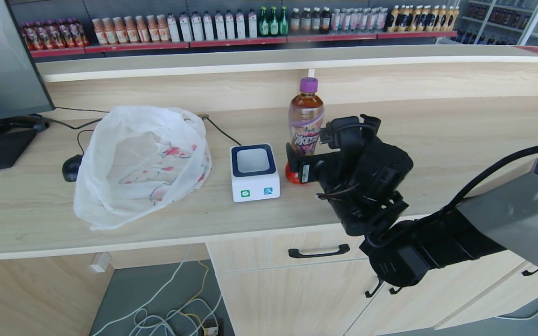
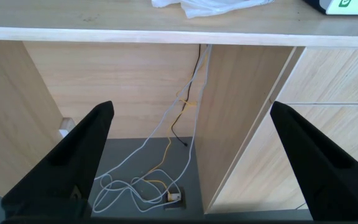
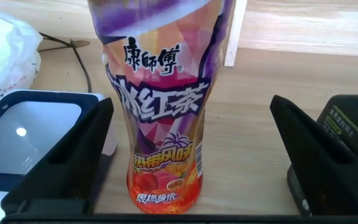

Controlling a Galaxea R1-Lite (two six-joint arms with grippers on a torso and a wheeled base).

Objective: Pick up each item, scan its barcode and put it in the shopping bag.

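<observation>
On the surface (image 1: 460,140), just to the right of the white scanner (image 1: 254,171), your tea bottle (image 1: 306,122) stands upright. You've got the right gripper (image 3: 185,165) spread wide around its lower half, fingers (image 3: 73,155) off the label, nothing gripped. The shopping bag (image 1: 140,161) sits open on the scanner's far side, and your left gripper (image 2: 188,162) hangs wide open and empty in front of the counter, at about surface height.

Glossy plastic bottle (image 1: 306,122), thin crinkled plastic bag (image 1: 138,163), matt wood-grain counter (image 1: 437,135).

Head camera overlooks counter (image 1: 437,140); right wrist faces bottle (image 3: 163,124) closely, left beneath.
</observation>
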